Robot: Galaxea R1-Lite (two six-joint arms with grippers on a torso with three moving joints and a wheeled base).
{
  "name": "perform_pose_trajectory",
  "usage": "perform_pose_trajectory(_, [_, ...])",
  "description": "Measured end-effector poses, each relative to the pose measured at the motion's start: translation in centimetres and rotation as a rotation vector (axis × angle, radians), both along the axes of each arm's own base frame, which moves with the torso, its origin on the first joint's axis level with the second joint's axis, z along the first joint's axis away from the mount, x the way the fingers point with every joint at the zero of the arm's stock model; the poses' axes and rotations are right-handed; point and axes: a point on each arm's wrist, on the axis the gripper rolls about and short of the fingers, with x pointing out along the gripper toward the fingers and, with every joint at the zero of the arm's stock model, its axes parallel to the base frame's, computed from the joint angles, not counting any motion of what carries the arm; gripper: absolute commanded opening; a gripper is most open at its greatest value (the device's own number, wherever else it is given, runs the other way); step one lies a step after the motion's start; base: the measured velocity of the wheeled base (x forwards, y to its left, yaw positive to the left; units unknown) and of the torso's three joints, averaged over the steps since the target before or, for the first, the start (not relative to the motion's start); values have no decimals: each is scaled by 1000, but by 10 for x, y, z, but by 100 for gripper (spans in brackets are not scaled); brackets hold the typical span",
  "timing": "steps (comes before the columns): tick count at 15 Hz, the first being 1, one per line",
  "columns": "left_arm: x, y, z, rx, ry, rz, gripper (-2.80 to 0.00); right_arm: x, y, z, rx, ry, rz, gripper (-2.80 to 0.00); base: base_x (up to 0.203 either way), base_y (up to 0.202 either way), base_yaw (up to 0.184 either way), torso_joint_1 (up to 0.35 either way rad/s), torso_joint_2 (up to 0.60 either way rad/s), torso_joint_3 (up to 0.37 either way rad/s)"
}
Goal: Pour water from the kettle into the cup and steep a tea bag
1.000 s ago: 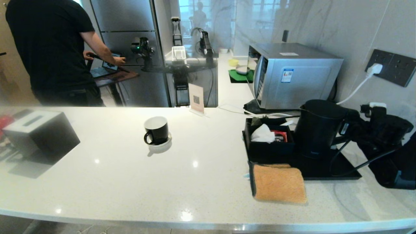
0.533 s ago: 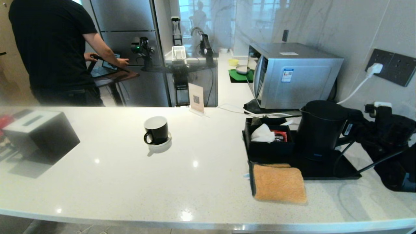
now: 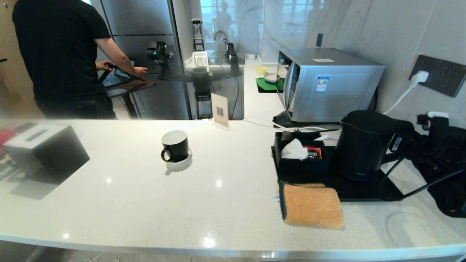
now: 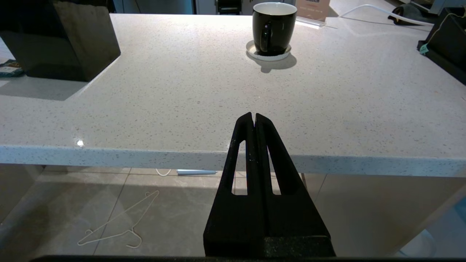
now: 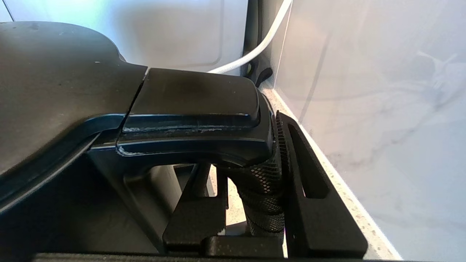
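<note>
kettle [image 3: 364,145] lifted just above black tray [image 3: 349,189] at right of frame, right gripper [image 5: 251,203] clamping its handle [image 5: 196,109]. cup [image 3: 175,145] waiting mid-counter, looking empty; pouring, tea bag pending. left gripper [image 4: 253,118] resting closed, idle.

No wording can be read anywhere. The microwave [image 3: 329,84] carries a blue-and-white sticker, the small card stand [image 3: 220,110] a square code, the kettle [image 3: 364,145] a tiny illegible mark.
</note>
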Motion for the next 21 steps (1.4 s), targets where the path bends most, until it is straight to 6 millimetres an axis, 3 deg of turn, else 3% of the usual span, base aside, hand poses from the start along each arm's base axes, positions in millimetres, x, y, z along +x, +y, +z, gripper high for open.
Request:
perform_pose_trajectory(10, [0,0,0,0,0,0,-280,-30,5,19,37,27,-7,-280,0,0,0,0,0,0])
perform_pose_trajectory(21, [0,0,0,0,0,-1,-280,-95,18,45,44,43,3,-280,0,0,0,0,0,0])
